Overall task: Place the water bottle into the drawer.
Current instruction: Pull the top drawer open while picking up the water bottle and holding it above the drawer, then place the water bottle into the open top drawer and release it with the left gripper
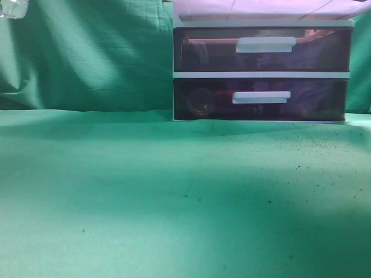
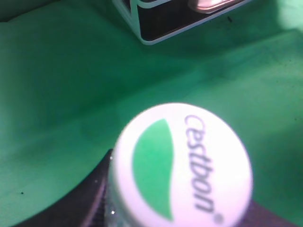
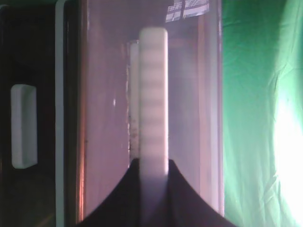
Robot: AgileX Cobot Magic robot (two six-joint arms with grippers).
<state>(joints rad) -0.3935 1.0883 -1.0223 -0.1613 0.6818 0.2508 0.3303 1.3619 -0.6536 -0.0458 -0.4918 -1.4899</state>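
Observation:
The water bottle's white cap (image 2: pixel 182 165), with a green leaf and the word "cestbon", fills the left wrist view. My left gripper (image 2: pixel 182 210) is shut on the bottle just below the cap and holds it above the green cloth. A clear bit of the bottle shows at the top left corner of the exterior view (image 1: pixel 11 7). The light reddish-purple top drawer (image 3: pixel 104 118) is pulled out; its underside shows at the top of the exterior view (image 1: pixel 261 8). My right gripper (image 3: pixel 154 177) is shut on the drawer's white handle (image 3: pixel 153 94).
The white-framed drawer unit (image 1: pixel 261 75) stands at the back right on the green cloth (image 1: pixel 145 197), with two darker shut drawers (image 1: pixel 197 49) (image 1: pixel 197 101) and white handles. Its lower corner shows in the left wrist view (image 2: pixel 151 33). A green backdrop hangs behind.

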